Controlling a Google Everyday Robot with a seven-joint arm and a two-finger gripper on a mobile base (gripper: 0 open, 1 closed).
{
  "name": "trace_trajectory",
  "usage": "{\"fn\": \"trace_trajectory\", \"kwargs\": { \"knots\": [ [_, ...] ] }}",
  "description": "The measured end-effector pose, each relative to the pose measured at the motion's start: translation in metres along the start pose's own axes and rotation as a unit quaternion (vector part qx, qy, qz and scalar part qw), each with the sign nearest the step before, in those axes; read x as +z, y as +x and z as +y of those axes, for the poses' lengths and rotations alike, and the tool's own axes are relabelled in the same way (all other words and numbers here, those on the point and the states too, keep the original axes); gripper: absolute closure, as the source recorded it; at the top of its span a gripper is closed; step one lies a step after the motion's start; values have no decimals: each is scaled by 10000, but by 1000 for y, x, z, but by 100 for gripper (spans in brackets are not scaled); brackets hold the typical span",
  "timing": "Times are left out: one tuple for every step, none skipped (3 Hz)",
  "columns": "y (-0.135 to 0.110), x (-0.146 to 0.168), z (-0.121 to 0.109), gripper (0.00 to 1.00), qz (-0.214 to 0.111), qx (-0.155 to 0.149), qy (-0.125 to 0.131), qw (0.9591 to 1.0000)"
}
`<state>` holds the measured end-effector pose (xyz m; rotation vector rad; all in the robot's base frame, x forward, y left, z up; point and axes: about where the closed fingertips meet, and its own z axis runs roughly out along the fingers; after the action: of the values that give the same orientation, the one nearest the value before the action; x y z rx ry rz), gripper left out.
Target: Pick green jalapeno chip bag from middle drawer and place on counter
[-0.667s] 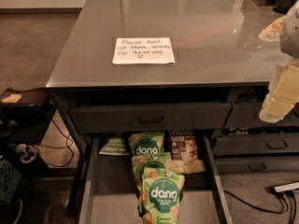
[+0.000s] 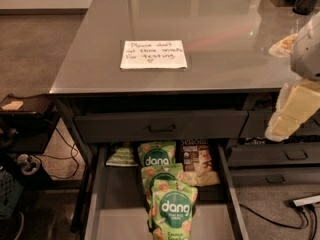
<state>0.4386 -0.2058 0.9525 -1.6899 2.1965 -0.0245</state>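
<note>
The green jalapeno chip bag (image 2: pixel 121 155) lies at the back left of the open middle drawer (image 2: pixel 100 194), partly under the drawer front above. Three green "dang" bags (image 2: pixel 172 204) lie in a row down the drawer's middle. A dark brown snack bag (image 2: pixel 199 163) lies at the back right. The counter (image 2: pixel 235 39) carries a white handwritten note (image 2: pixel 153 54). My gripper (image 2: pixel 281 126), cream coloured, hangs at the right edge of the view. It is beside the counter's front right corner, above and to the right of the drawer, and touches no bag.
A closed drawer front with a slim handle (image 2: pixel 161 127) sits just above the open drawer. More drawer fronts (image 2: pixel 285 156) stand to the right. A low dark side table (image 2: pixel 25 109) and cables (image 2: pixel 65 154) are at the left. A power strip (image 2: pixel 306 200) lies on the floor at the right.
My gripper has shifted slightly left and down at the right edge. The bags and the drawer have not moved.
</note>
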Motion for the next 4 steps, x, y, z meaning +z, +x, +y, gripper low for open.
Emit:
{"fn": "trace_trajectory", "kwargs": {
  "knots": [
    [-10, 34, 14, 0, -515, 191, -33, 9985],
    [-29, 73, 28, 0, -959, 289, -39, 9950],
    [-54, 115, 43, 0, -1283, 256, -68, 9914],
    [-77, 171, 64, 0, -1504, 177, -260, 9881]
  ]
}}
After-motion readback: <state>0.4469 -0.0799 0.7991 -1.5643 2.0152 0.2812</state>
